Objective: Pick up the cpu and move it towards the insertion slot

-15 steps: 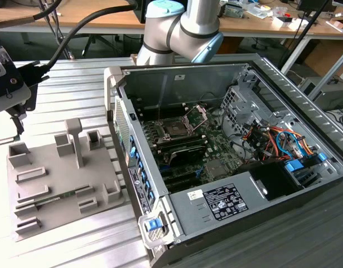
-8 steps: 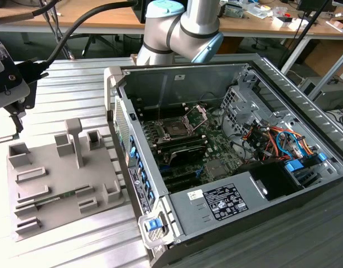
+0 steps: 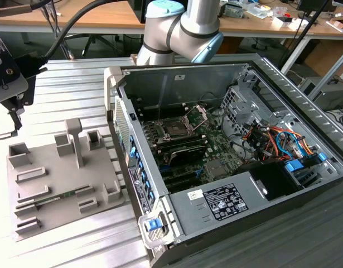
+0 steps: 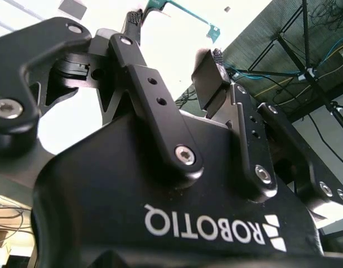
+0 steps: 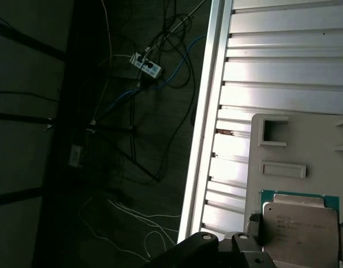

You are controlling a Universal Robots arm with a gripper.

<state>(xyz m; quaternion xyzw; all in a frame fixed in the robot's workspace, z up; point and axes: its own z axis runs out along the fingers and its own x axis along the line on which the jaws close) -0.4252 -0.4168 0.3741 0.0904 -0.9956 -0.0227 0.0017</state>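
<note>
The cpu (image 5: 303, 229), a flat square chip with a silvery top and a green rim, is held between my fingertips above the grey tray (image 5: 283, 145) in the first wrist view. In the second wrist view my gripper (image 4: 171, 47) is part open, the chip is held between its black fingers (image 4: 154, 100), and the chip's green edge (image 4: 185, 14) shows beyond the fingertips. In the exterior view the gripper (image 3: 15, 109) hangs at the far left, above the tray's (image 3: 54, 173) far left corner. The insertion slot (image 3: 175, 128) lies on the green motherboard inside the open case, its metal bracket (image 3: 200, 113) hinged up.
The open computer case (image 3: 227, 162) fills the exterior view's right, with tall metal walls, bundled cables (image 3: 277, 139) and a power supply (image 3: 227, 201). Raised grey blocks (image 3: 76, 139) stand on the tray. The ribbed metal table (image 3: 71, 72) runs beneath; cables lie on the floor (image 5: 132, 72) beyond its edge.
</note>
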